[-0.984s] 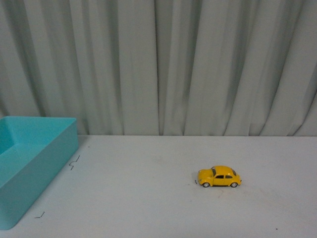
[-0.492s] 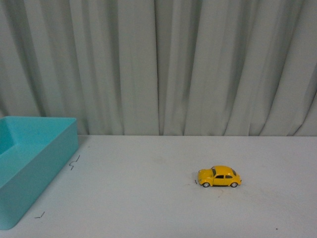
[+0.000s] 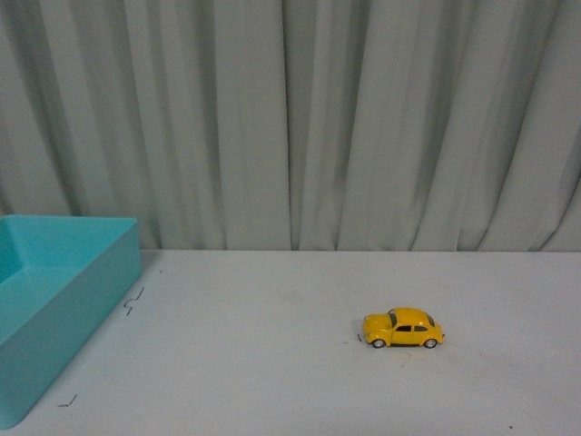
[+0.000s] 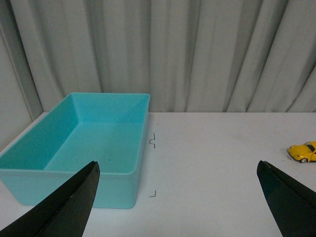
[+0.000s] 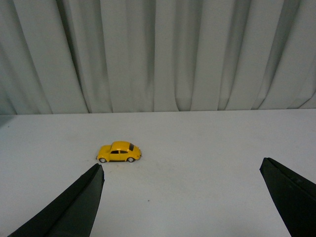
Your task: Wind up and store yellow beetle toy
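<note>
The yellow beetle toy (image 3: 403,328) stands on its wheels on the white table, right of centre in the front view, side-on. It also shows in the right wrist view as the yellow beetle toy (image 5: 119,152), well beyond my right gripper (image 5: 181,170), which is open and empty. At the picture's edge in the left wrist view, part of the yellow beetle toy (image 4: 304,151) appears. My left gripper (image 4: 177,168) is open over bare table beside the bin, holding nothing. Neither arm shows in the front view.
A turquoise open bin (image 3: 54,300) stands at the table's left, seen empty as the bin (image 4: 84,143) from the left wrist. Small dark corner marks (image 3: 134,300) lie on the table beside it. A grey pleated curtain (image 3: 300,118) closes the far side.
The front view has shifted slightly; the car and the bin sit a few pixels lower in the picture. The toy itself has not moved on the table.
</note>
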